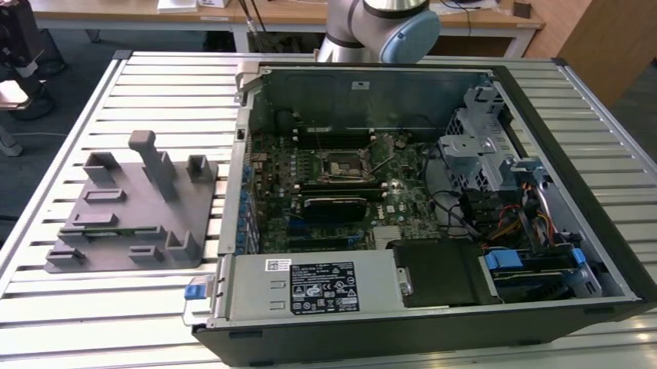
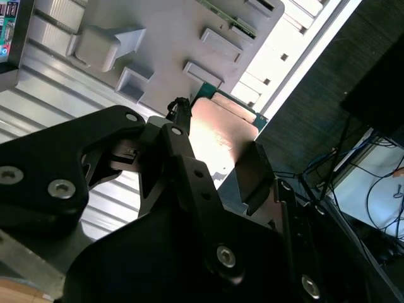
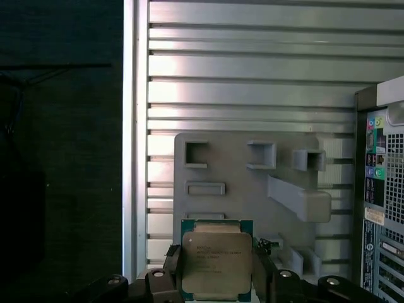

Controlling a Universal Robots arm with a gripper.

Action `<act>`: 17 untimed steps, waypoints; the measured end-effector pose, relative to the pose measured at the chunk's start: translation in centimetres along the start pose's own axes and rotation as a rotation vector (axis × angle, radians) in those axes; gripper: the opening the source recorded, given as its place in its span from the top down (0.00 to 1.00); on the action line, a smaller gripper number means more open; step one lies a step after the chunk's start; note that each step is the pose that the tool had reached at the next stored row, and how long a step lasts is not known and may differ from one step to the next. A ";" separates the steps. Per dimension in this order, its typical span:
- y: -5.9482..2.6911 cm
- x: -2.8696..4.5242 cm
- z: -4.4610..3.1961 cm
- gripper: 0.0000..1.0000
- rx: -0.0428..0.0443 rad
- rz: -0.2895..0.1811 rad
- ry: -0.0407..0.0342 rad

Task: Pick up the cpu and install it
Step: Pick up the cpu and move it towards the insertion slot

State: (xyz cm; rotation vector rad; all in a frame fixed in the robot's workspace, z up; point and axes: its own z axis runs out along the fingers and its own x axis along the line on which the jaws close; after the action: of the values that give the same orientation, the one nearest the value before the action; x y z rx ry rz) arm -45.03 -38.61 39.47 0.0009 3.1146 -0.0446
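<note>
In the first wrist view the black two-fingered claw [image 3: 216, 279] is closed on the small flat square cpu [image 3: 216, 260], silvery lid and green rim, pinching two opposite edges. It hangs over the grey plastic fixture with upright blocks [image 3: 252, 183] on the slatted metal surface [image 3: 252, 63]. The open black computer case [image 1: 431, 338] lies to the exterior view's right of that fixture, with its square black socket [image 1: 339, 163] mid-board.

A slatted metal table [image 1: 123, 307] stands on a dark floor [image 1: 72, 100], its ribs glaring under bright light. Behind it run pale wooden desks [image 1: 298, 14]. A brown wooden panel [image 1: 605, 38], perhaps a cabinet side, stands at the exterior view's right.
</note>
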 end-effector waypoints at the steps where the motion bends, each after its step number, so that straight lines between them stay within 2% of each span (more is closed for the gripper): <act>1: 0.00 0.00 -0.01 0.47 0.0001 0.000 0.0001; 9: 0.01 -0.26 0.00 0.47 0.0005 0.000 0.0001; 17: 0.01 -1.94 0.04 0.47 0.0006 0.000 0.0002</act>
State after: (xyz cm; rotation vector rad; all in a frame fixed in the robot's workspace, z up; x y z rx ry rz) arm -43.09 -38.61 39.48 0.0009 3.1148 -0.0456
